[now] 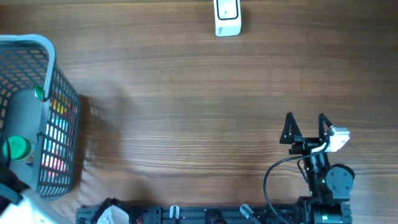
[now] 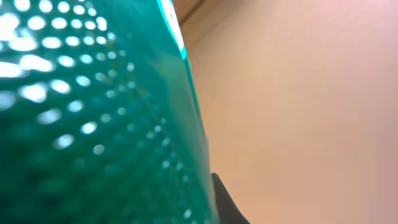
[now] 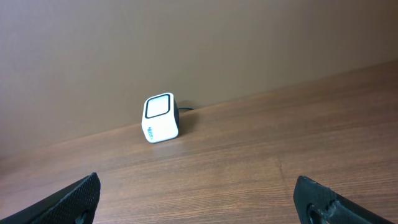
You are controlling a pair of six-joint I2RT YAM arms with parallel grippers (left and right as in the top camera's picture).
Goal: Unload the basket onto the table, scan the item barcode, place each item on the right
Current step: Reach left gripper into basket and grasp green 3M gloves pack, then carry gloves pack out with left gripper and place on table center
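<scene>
Grey basket (image 1: 31, 41) at left edge, white scanner (image 1: 227, 18) at far edge, right pincer (image 1: 306, 122) spread open

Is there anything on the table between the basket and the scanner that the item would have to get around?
Nothing visible: the table is bare between basket and scanner. The left gripper already holds the green item up high.

The scanner (image 1: 227, 18) stands at the far edge of the table (image 1: 186, 93), near its middle. The basket (image 1: 62, 124) sits well to the scanner's left and nearer the robot, with a capped item (image 1: 17, 148) inside. The right gripper (image 1: 306, 127) hangs right of the scanner, near the front edge.
</scene>
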